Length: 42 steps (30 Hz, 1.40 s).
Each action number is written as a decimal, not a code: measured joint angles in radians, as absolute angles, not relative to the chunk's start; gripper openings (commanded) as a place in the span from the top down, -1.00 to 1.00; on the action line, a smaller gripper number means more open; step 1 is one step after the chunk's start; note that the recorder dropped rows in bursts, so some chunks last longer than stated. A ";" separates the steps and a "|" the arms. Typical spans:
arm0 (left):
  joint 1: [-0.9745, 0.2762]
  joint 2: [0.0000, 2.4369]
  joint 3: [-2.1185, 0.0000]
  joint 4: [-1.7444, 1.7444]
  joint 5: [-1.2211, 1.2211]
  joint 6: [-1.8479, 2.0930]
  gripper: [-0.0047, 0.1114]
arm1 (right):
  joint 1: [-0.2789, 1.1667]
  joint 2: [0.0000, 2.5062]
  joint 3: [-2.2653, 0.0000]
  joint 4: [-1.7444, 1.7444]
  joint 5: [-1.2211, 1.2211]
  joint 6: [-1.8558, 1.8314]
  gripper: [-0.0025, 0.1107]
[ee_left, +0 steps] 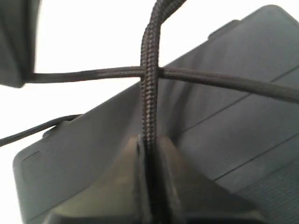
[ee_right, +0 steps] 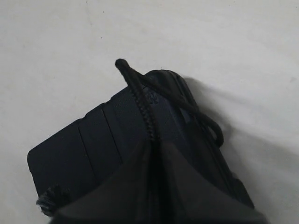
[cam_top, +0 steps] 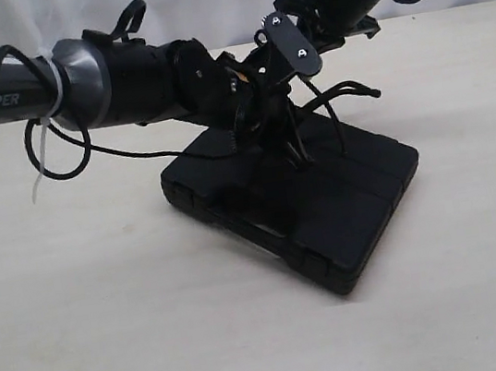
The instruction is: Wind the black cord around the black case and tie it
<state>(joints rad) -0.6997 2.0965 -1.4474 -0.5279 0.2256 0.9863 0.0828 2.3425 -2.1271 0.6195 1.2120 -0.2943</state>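
The black case [cam_top: 326,206] lies flat on the pale table [cam_top: 112,336] near the middle of the exterior view. One corner is turned toward the camera and its ribbed lid faces up. Both arms reach in above its far half. The two hands hang close together just over the lid, with strands of the black cord [ee_left: 149,93] strung between them and the case.

In the left wrist view the left hand [ee_left: 150,151] is clamped on the cord — the braid runs straight out from between the closed fingertips and up across the lid. A second stretch of cord lies crosswise to it, touching it at the crossing, and runs on to either side above the lid. A further thin strand trails past the case's corner over the table.

In the right wrist view the right hand [ee_right: 152,140] is likewise pressed together on the cord. From its fingertips the braid runs over the lid to the case's edge. Just past that edge it bends into a narrow loop, then comes down along the case's side. The case sits directly under this hand, with the grooves across its lid showing. A fuzzy dark tuft [ee_right: 50,198] lies at one corner of the case — whether it is the cord's end I cannot tell.
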 measured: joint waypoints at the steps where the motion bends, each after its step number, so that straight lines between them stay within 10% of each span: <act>1: -0.698 2.097 -1.447 -0.528 0.217 0.971 0.92 | 0.083 2.343 -2.127 0.619 1.212 -0.295 0.88; 29: -0.529 2.109 -1.447 -0.455 0.235 0.668 0.92 | 0.166 2.340 -2.092 0.664 1.212 -0.353 0.87; 38: -0.501 2.109 -1.447 -0.442 0.251 0.658 0.92 | 0.166 2.332 -2.092 0.646 1.214 -0.367 -0.09; 42: -0.511 2.109 -1.447 -0.422 0.249 0.658 0.92 | 0.166 2.286 -2.092 0.610 1.215 -0.369 -0.11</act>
<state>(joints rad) -0.5115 2.1089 -1.4474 -0.4225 0.2490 0.6575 0.1656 2.2858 -2.0916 0.6100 1.2154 -0.3693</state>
